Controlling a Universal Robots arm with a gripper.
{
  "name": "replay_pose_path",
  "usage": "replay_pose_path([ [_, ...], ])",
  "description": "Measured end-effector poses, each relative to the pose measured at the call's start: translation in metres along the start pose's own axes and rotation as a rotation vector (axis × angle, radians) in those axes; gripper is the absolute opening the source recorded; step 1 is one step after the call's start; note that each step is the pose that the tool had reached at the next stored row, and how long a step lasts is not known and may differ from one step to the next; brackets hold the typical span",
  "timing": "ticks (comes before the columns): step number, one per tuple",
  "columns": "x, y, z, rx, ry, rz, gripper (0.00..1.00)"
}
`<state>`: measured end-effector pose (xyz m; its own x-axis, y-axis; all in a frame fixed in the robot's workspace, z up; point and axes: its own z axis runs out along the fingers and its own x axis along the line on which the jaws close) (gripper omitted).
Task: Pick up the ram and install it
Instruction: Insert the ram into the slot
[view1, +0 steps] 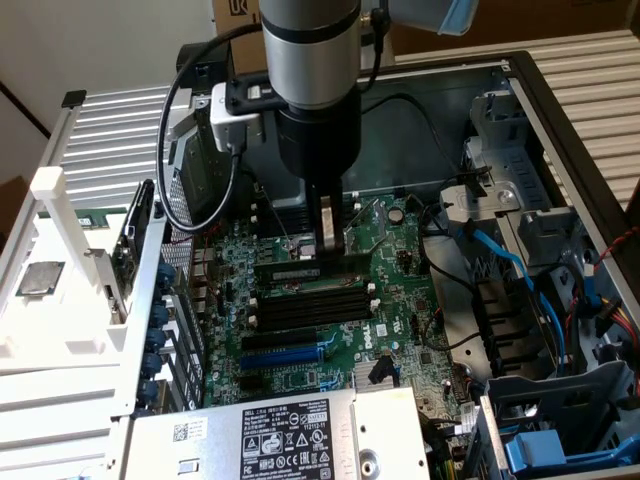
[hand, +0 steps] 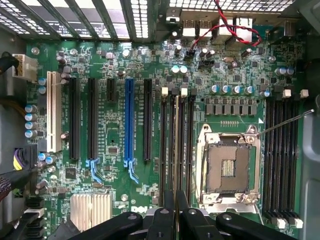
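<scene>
ram on edge inside the open computer case, running along one of the black memory slots on the green motherboard, white label facing the power supply. in the wrist view, the same ram edge-on as a thin pale strip between the dark slot rows, reaching away from the fingers towards the white end clips. cannot tell exactly which row of the bank.

hand straight above the board, fingers together and clamped on the ram's top edge, about mid-length. in the wrist view, hand with both fingertips pressed to either face of the strip, no gap showing.

step in hand, by judgement: the install. pick-up done, stick at the slot and parallel to it. cannot tell whether the bottom edge already sits in the slot or hovers just over it, nor whether the end clips stand open or latched.

seating, as judged from here, calls for a plain push straight down: stick kept upright, in line with the slot, notch matched to the slot key, pressure even so both ends sink together. any tilt likely to bind one end. little margin sideways: neighbouring slots close on both sides, open processor socket just beside the bank.
</scene>
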<state>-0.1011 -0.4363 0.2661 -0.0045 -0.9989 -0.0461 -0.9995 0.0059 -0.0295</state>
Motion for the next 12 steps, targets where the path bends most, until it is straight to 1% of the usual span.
replay_pose_path([
  [2, 0.0, 0.0011, 0.0012, 0.0083, 0.001, 0.0, 0.13],
  [3, -0.001, 0.0015, 0.0018, 0.0124, 0.0026, -0.001, 0.13],
  [5, -0.002, 0.0022, 0.0029, 0.0181, 0.0083, -0.001, 0.13],
  [6, -0.002, 0.0025, 0.0034, 0.0202, 0.0122, -0.001, 0.13],
  [8, -0.003, 0.003, 0.004, 0.023, 0.022, -0.002, 0.13],
  [10, -0.003, 0.0032, 0.004, 0.023, 0.0235, -0.002, 0.13],
  [11, -0.01, 0.005, 0.0049, 0.0232, 0.0385, -0.003, 0.13],
  [12, -0.01, 0.0052, 0.0052, 0.0233, 0.04, -0.003, 0.13],
])
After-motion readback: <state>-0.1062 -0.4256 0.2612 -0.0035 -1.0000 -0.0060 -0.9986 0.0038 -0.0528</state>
